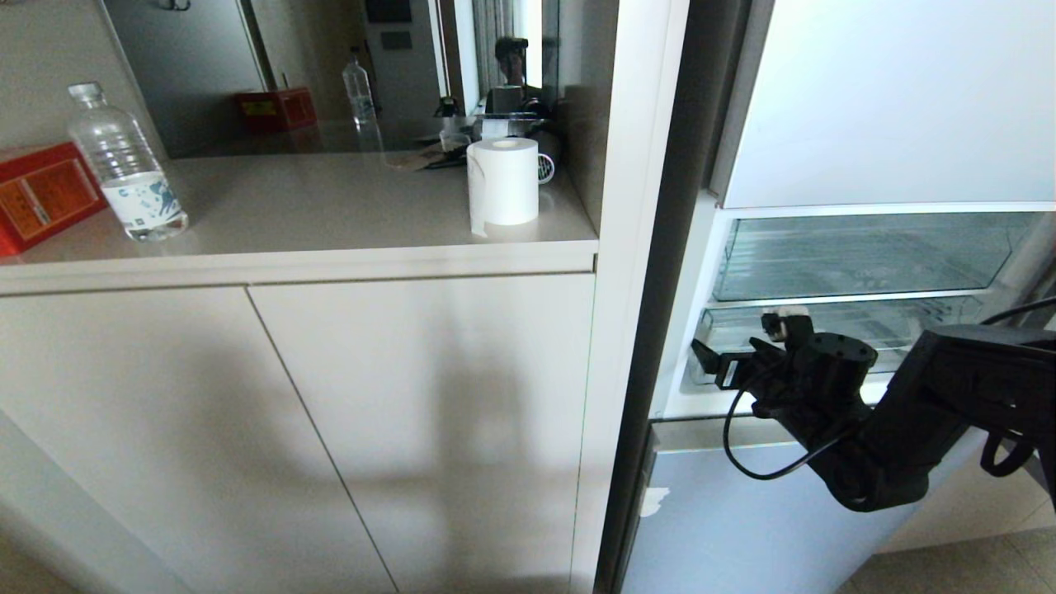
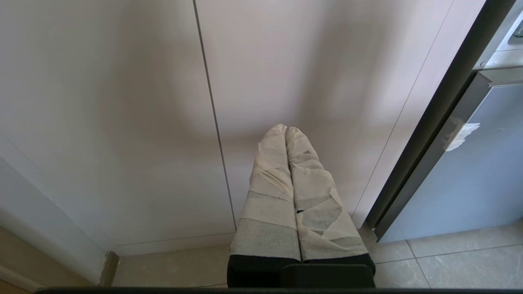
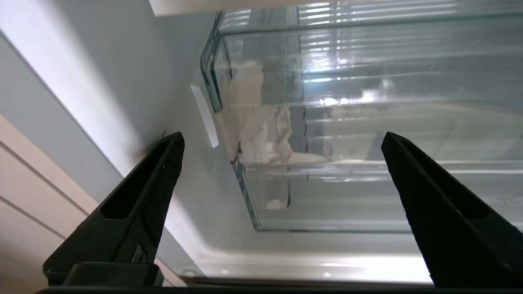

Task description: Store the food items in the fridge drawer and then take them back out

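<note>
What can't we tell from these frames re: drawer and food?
- Food items: none visible in any view.
- Fridge drawer right end: head view, hidden behind the right gripper and arm.
- Drawer floor: right wrist view, glare and a beige tape scrap obscure it.
- Left gripper: left wrist view faces mostly the cabinet doors.

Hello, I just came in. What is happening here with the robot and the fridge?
The robot works at the open fridge. Its right gripper is stretched toward the fridge drawer, the lower clear one, with its fingers wide open and nothing between them. It is close to the drawer's front but not touching it. No food items are visible, in the drawer or elsewhere. The left gripper is parked low in front of the cabinet doors, fingers together.
</note>
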Controlling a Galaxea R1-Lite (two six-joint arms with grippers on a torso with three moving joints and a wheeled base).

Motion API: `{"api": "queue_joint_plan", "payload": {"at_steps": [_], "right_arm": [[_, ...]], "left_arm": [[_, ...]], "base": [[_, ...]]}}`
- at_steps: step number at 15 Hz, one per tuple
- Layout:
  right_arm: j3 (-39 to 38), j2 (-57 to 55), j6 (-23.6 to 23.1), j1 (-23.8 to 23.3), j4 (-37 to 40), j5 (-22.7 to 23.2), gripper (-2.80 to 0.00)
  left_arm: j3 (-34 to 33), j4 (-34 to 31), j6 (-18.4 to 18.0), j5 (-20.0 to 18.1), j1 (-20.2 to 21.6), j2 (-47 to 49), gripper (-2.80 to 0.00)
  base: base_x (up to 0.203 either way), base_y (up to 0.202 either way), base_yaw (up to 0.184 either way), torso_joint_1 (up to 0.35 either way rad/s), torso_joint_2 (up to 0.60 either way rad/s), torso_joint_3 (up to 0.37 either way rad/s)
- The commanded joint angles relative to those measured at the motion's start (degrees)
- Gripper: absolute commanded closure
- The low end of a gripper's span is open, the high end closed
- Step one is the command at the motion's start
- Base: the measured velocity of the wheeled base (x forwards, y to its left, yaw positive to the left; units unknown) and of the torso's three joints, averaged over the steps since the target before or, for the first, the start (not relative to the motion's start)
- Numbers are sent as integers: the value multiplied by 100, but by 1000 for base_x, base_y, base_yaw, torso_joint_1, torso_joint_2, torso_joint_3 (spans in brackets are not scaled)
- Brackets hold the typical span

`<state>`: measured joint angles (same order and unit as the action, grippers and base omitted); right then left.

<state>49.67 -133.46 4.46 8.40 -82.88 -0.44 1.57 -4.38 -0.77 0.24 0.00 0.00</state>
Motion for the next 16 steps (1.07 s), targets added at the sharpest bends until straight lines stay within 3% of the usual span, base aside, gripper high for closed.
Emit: {"api": "queue_joint_plan", "payload": {"at_steps": [1,10,11,16], "right_arm": [[61,-13,2,4,-44,0,-280],[454,-237,2,169,8,-157,-280],[483,-277,2,197,9,-158,0],[483,-294,2,393,9,-195,0]], "left_arm": [[1,-2,-2,2,0,0,0],[1,-2,-2,2,0,0,0],[1,-2,-2,2,0,0,0],[1,-2,-2,2,0,0,0]], "base": [[0,0,0,0,0,0],[0,0,0,0,0,0],[0,0,0,0,0,0],[0,0,0,0,0,0]]}}
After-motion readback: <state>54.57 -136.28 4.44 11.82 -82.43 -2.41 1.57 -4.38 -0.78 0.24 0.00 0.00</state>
